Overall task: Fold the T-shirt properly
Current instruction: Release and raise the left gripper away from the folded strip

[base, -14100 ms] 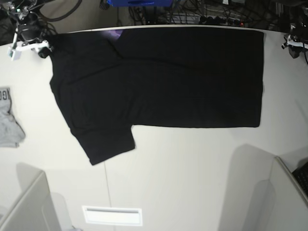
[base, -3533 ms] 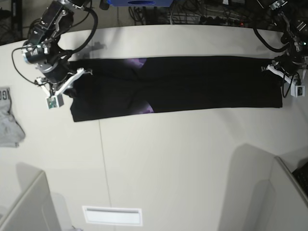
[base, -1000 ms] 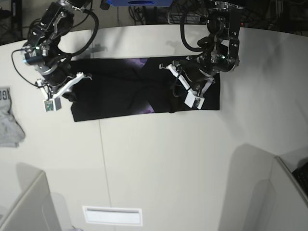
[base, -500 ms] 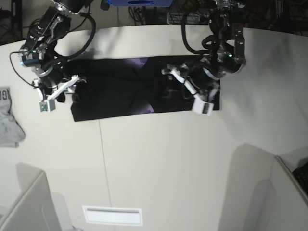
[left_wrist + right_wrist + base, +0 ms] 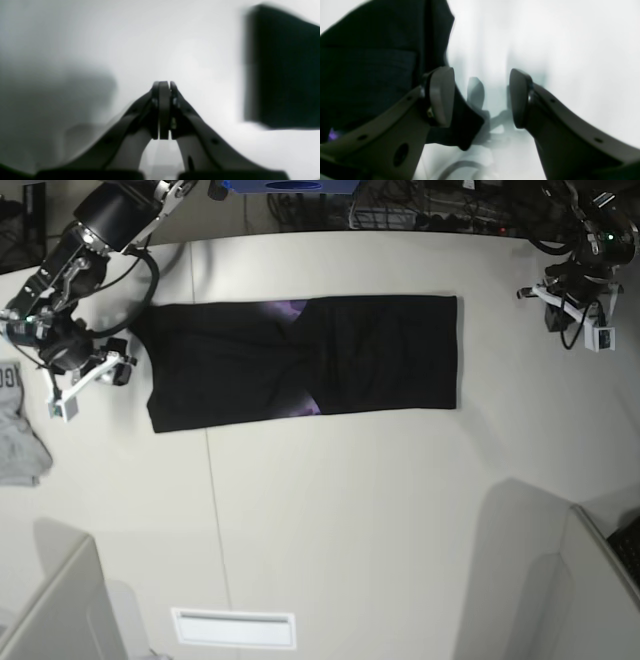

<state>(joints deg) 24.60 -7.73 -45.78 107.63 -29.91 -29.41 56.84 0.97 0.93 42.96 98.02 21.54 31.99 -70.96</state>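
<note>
Shirt: Because the large black cloth T-shirt (image 5: 305, 363) lies as a long flat band across the far half of the pale table (image 5: 380, 520), with a purple print showing at its middle fold, I'd judge one crosswise fold done and at least one more needed to make a compact packet.
Edges: The band's right end looks square and doubled; the left end flares a little at its near corner, so I would tidy that before folding over it.
Right gripper: The right gripper (image 5: 480, 97), on the left in the base view, hangs just off the shirt's left end with its jaws wide apart and nothing between them; its wrist view shows black cloth beside one finger, not pinched.
Left gripper: The left gripper (image 5: 163, 110), far off to the right near the table's corner, has its jaws pressed together on nothing, well apart from the shirt.
Next move, as I see it: take both corners of one short end, lift low, carry across evenly and lay edge on edge.
Risk: a one-corner pinch would skew the band.
Nearby: a small light-grey garment (image 5: 20, 435) sits at the left table edge, clear of the work.
</note>
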